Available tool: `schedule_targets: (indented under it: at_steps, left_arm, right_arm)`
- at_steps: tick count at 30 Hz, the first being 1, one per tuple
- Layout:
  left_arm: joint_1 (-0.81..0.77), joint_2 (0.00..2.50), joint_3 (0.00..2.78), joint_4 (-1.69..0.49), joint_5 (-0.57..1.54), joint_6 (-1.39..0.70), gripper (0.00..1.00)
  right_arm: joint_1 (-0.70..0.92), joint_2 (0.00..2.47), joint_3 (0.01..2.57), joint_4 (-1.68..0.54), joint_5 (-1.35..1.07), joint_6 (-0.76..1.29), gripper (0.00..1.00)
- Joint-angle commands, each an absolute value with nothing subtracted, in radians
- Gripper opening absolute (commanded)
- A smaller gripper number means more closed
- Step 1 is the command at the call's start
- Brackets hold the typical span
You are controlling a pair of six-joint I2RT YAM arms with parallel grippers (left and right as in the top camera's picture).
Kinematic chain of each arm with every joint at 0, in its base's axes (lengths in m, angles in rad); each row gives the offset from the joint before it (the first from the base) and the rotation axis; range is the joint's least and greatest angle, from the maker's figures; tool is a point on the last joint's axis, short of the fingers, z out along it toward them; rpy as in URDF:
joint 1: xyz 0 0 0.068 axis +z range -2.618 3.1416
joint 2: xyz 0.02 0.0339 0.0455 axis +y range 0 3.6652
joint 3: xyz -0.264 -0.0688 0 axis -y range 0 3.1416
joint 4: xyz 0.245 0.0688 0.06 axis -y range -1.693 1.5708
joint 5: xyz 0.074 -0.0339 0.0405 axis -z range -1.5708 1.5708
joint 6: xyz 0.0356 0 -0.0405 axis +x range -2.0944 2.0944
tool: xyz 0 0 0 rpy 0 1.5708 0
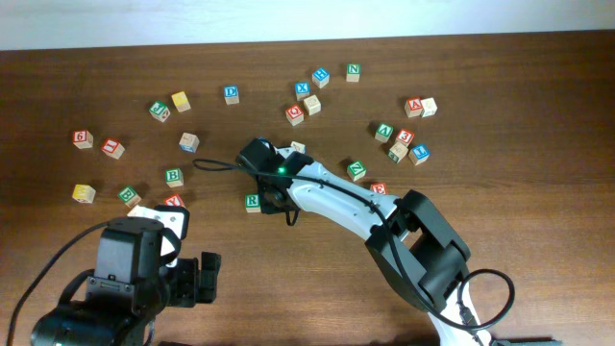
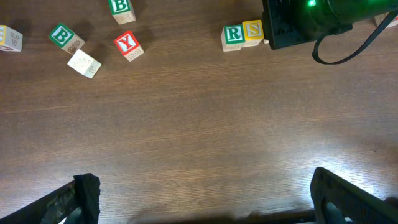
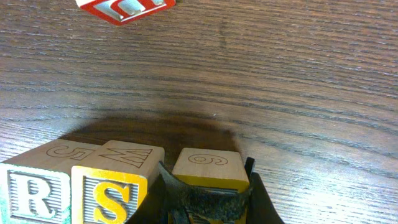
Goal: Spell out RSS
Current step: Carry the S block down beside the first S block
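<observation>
Yellow-faced, the third cube is by the nearly shut right pincer, not held, low at the surface and just beside the S cube, which touches the R cube. The fingers hide the third cube's front letter. Both fingers stand together in front of the third cube. I judge that opening wide could shove the S cube and R cube out of line. Lifting off crooked could drag or twist the third cube. I cannot tell whether it rests flat. Well apart from the row, the left pincer hangs spread and empty, no threat.
</observation>
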State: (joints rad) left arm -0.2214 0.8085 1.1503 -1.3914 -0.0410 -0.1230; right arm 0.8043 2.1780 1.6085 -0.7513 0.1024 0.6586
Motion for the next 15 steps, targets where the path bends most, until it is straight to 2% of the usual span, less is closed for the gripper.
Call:
schedule_targets:
  at_steps: [1,3,15]
  left_arm:
    - [-0.22,0.805,1.155,-1.39,-0.041,-0.11,0.99]
    - [-0.22,0.805,1.155,-1.39,-0.041,-0.11,0.99]
    - [-0.22,0.805,1.155,-1.39,-0.041,-0.11,0.99]
  right_arm:
    - [0.818,2.199,1.623,-0.764,0.086,0.667,0.15]
    - [0.818,2.199,1.623,-0.772,0.086,0.667,0.16]
    - [0.818,2.199,1.623,-0.797,0.086,0.667,0.33]
